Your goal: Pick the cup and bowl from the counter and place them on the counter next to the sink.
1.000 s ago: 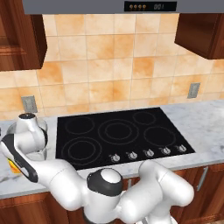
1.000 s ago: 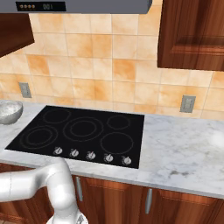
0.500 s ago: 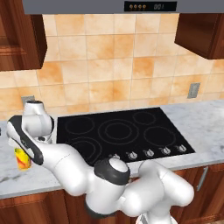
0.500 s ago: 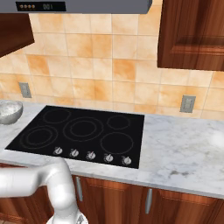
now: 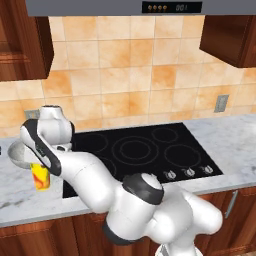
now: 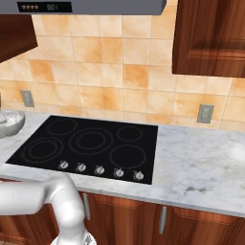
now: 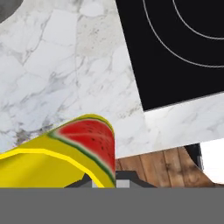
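Note:
My gripper (image 5: 40,169) is shut on the cup (image 5: 41,178), a small yellow tumbler with red markings. It hangs just above the white marble counter (image 5: 20,201), left of the cooktop. In the hand view the cup (image 7: 74,148) lies close in front of my gripper (image 7: 107,183), showing a watermelon picture, with the counter (image 7: 52,78) below it. The silvery bowl (image 5: 15,152) stands on the counter behind the cup, partly hidden by my arm. From the right base view the bowl (image 6: 9,123) sits at the far left edge. The sink is out of view.
The black glass cooktop (image 5: 140,150) fills the middle of the counter, with a row of knobs (image 5: 189,172) along its front. Bare marble counter (image 6: 206,162) stretches to the right of the cooktop (image 6: 91,141). Wooden wall cabinets (image 6: 210,38) and a range hood hang above.
My jaws have shut on the cup. The arm has risen and carried the cup off the counter, to the right toward the cooktop's edge. The bowl has not moved.

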{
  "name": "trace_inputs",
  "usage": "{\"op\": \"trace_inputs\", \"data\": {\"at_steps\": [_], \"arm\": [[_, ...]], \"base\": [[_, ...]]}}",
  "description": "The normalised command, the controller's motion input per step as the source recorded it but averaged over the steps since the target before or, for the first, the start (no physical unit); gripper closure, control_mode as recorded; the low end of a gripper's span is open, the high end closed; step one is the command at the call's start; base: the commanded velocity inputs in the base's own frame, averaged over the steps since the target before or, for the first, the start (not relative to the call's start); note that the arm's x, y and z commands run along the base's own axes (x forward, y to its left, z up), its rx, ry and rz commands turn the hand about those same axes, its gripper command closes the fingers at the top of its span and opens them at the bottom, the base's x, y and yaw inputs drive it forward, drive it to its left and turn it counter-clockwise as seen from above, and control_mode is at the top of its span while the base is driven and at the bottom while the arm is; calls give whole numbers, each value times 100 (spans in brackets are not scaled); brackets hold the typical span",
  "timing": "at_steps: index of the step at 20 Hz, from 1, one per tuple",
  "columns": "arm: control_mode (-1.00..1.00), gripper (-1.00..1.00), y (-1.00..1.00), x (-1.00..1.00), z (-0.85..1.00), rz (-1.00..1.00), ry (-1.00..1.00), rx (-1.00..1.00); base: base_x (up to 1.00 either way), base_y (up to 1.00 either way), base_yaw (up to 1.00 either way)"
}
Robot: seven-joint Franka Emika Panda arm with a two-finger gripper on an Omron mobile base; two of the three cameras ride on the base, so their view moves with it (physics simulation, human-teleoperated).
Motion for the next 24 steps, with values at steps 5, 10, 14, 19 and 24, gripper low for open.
{"op": "trace_inputs", "data": {"at_steps": [5, 10, 14, 19, 24], "arm": [[-100, 100, -82, -1, 56, 7, -5, -1], [-100, 100, -74, 0, 76, 24, -4, 0], [-100, 100, -88, 0, 25, 33, 0, 0], [-100, 100, -100, 1, 0, 37, -3, 0], [-100, 100, -100, 2, 13, 39, -15, 3]], "base": [[0, 0, 0], [0, 0, 0], [0, 0, 0], [0, 0, 0], [0, 0, 0]]}}
